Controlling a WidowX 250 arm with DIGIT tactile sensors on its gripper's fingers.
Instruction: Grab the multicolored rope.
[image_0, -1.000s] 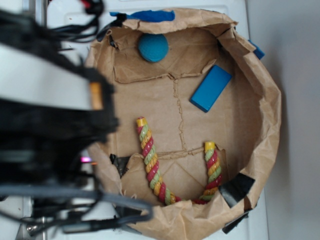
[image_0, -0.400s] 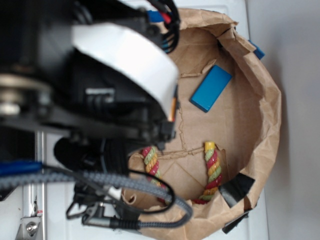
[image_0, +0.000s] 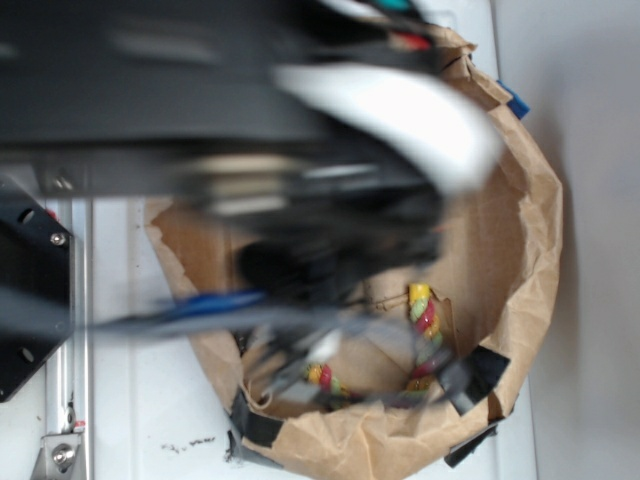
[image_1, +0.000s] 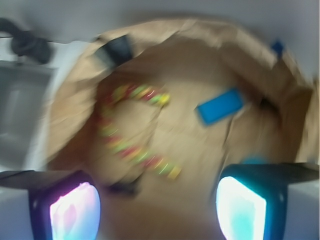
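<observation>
The thick twisted red, yellow and pale green rope (image_1: 131, 129) lies curled in a U on the floor of the crumpled brown paper bag (image_1: 210, 40), near a flat blue rectangular block (image_1: 220, 106). The gripper (image_1: 157, 207) hangs above with jaws spread wide, holding nothing. Both views are blurred.

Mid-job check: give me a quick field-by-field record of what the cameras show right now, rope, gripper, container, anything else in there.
rope: multicolored rope lies curved on the floor of the paper bag, not gripped
gripper: gripper above the bag, fingers spread wide, nothing between them
contact: none visible; rope apart from both fingers
other items: blue block on the bag floor, clear of the rope
image quality: both views motion-blurred; the arm blocks much of the exterior view
</observation>
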